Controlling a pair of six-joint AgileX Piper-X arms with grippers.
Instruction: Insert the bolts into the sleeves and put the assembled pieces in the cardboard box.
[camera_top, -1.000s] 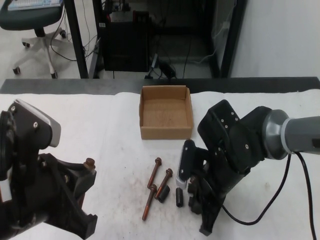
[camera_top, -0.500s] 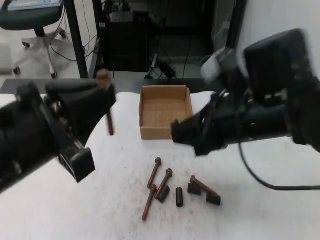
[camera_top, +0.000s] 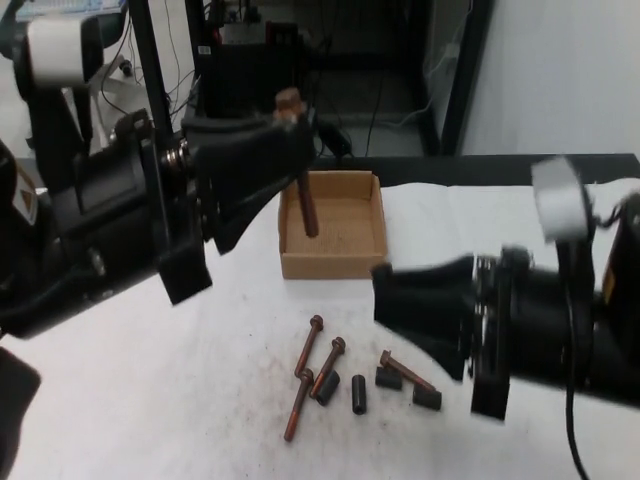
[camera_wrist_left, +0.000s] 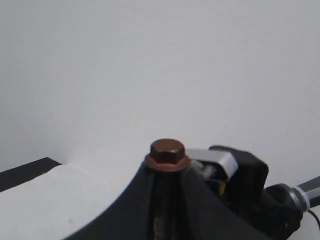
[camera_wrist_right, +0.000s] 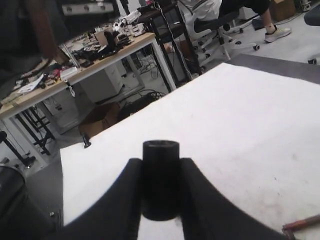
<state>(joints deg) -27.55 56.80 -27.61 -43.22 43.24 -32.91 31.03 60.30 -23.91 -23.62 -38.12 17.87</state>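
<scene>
My left gripper (camera_top: 285, 150) is raised near the cardboard box (camera_top: 332, 264), shut on a rusty bolt (camera_top: 302, 190) that hangs head up with its shank in front of the box. In the left wrist view the bolt's hex head (camera_wrist_left: 167, 153) sticks out above my fingers (camera_wrist_left: 135, 200). My right gripper (camera_top: 392, 300) hovers above the table's right side, pointing left. It is shut on a black sleeve (camera_wrist_right: 160, 180) that stands upright between the fingers. Loose bolts (camera_top: 310, 345) and black sleeves (camera_top: 358, 393) lie on the white table in front of the box.
One bolt (camera_top: 405, 371) lies across two sleeves near my right gripper. A bolt tip (camera_wrist_right: 300, 226) shows at the right wrist view's corner. Behind the table stand a black rack (camera_top: 250, 70) and an office chair (camera_top: 70, 45).
My left arm has risen and swung right with the bolt, from the table's near left to beside the box. My right arm has lifted off the pile and turned to point left.
</scene>
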